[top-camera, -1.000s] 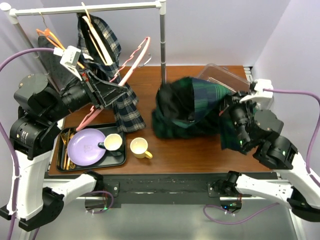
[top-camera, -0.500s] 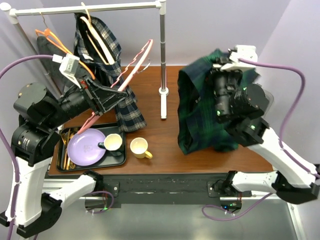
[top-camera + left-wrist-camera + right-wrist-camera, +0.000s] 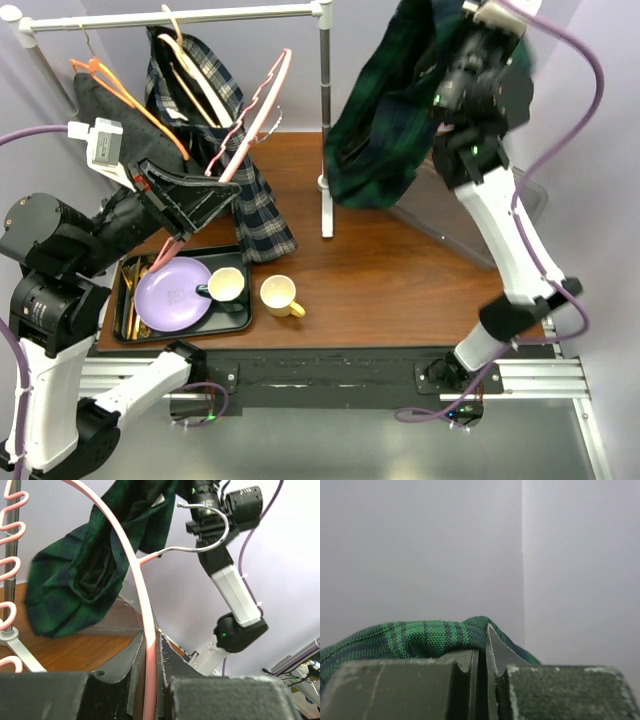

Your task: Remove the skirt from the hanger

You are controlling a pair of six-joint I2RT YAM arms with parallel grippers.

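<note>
Top view: my right arm (image 3: 500, 220) has swung the skirt (image 3: 385, 120) from low over the bench (image 3: 400, 280) to high beside the post (image 3: 324, 120). It is now well apart from the pink hanger (image 3: 262, 105), which my left gripper (image 3: 218, 185) clamps bare. I judge the removal done, with only the set-down left. Counted: one skirt, one held hanger, at least two more on the rail (image 3: 200, 15), one plaid garment (image 3: 255, 205), one tray (image 3: 247, 318), one plate (image 3: 170, 295), two cups (image 3: 227, 285), one clear bin (image 3: 470, 225). Left wrist view: that gripper is closed on the hanger's pink rod. Its one wire hook (image 3: 215, 530) is empty, and the skirt hangs beyond. Right wrist view: my right gripper (image 3: 482, 670) is closed on one fold of green tartan, with only wall behind.
</note>
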